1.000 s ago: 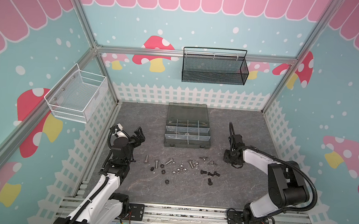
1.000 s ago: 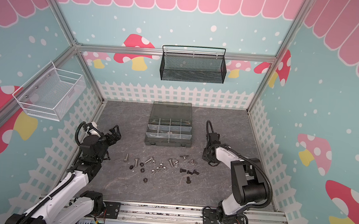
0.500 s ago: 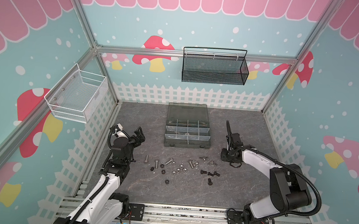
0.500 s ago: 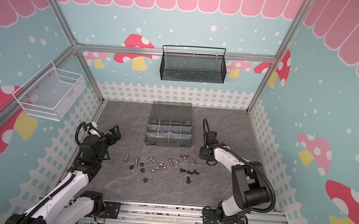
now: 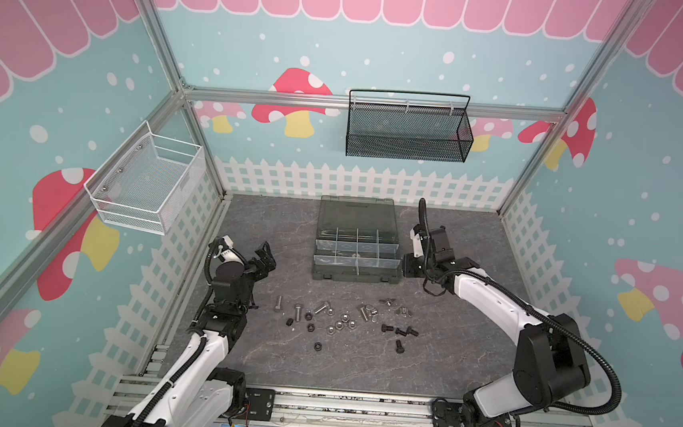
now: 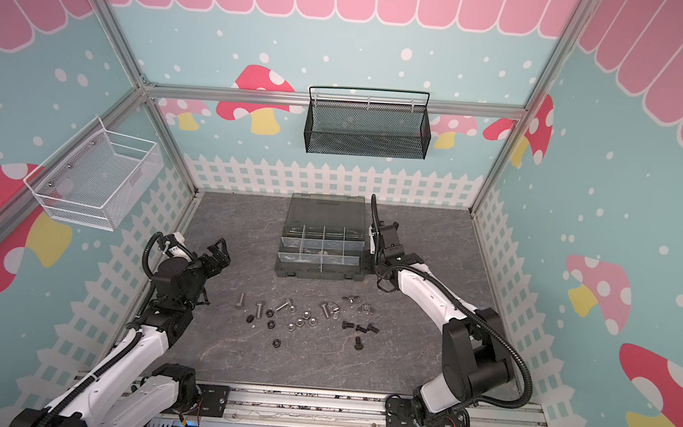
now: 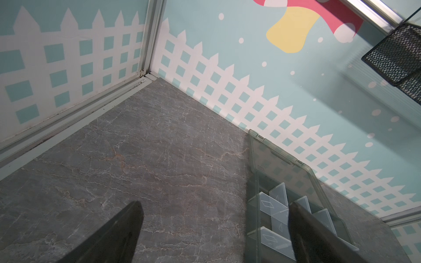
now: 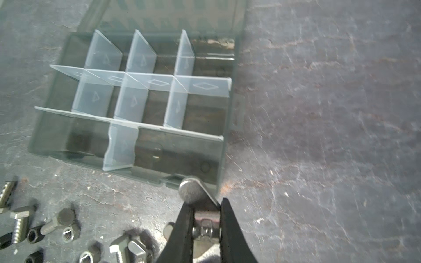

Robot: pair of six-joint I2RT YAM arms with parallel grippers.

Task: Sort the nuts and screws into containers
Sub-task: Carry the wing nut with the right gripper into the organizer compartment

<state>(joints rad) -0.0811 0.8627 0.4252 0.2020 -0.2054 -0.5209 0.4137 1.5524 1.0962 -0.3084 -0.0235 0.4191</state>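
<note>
Silver wing nut (image 8: 191, 190), one piece: clamped between the fingers of the right hand (image 8: 206, 205), with one wing standing out past the fingertips. Location: just beside the near right corner of the organiser case (image 5: 355, 277), clear of the loose pile.

Containers (image 8: 205, 109): compartments of that case, parted by pale translucent dividers (image 8: 134, 100). The smoky lid (image 5: 356, 213) is folded back flat on the table (image 5: 453, 357) behind them.

Screws (image 5: 297, 313): silver hex-head pieces and shorter black ones, lying loose on the table in front of the case.

Nuts (image 5: 339, 325): silver and black, scattered among the screws. More wing nuts lie toward the right end of the spread.

Left hand (image 5: 265, 255): fingers wide apart and holding nothing. It is poised over bare table to the left of the case, apart from the hardware.

Black mesh basket (image 5: 406, 132): hung on the back wall.

White wire basket (image 5: 146, 182): hung on the left wall.
</note>
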